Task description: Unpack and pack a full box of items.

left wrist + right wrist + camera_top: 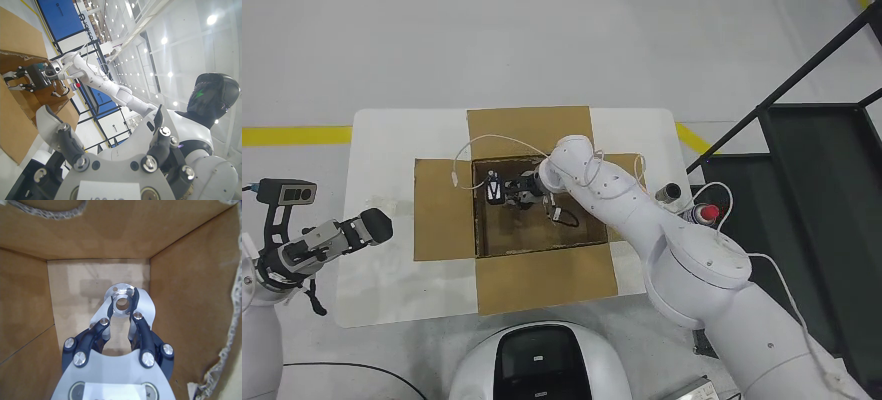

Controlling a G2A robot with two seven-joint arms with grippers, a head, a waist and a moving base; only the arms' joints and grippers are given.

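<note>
Flange: shiny steel disc, bored hub, held in right gripper.

White tabletop. An open cardboard box sits at its centre, flaps folded out flat on the surface, one reaching the far edge. A small metal cylinder stands near the right edge, just beside the box.

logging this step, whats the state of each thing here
cardboard box: open, flaps spread flat
metal flange: held in the right gripper
right gripper: closed, in the box, holding the flange
left gripper: open, empty, off beside the table
</note>
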